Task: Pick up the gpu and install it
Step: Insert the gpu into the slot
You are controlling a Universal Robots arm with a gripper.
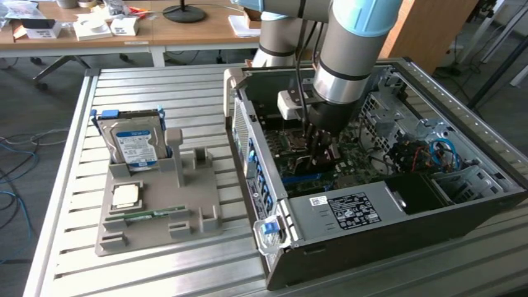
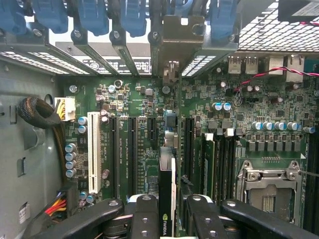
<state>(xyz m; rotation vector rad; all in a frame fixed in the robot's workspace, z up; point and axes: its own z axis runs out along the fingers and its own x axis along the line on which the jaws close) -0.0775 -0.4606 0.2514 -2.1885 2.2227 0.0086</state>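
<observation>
The gpu (image 2: 167, 181) stands edge-on to the wrist camera, a thin dark card with a green logo on its top edge. Its pale metal bracket (image 2: 173, 42) reaches the case's rear slot openings. My gripper (image 2: 168, 219) is shut on the card, a black finger (image 2: 143, 216) on each side. The card lies along the black expansion slots of the green motherboard (image 2: 239, 114); whether it sits in a slot I cannot tell. In the exterior view my gripper (image 1: 318, 148) reaches straight down into the open computer case (image 1: 371, 213), with the dark card between the fingers hard to make out.
A white slot (image 2: 93, 149) and a CPU socket (image 2: 269, 184) flank the card. Blue slot latches (image 2: 94, 15) line the rear wall. On the slatted table, at the exterior view's left, a grey holder (image 1: 157, 223) carries a hard drive (image 1: 136, 145), a processor (image 1: 126, 195) and a memory stick (image 1: 153, 215).
</observation>
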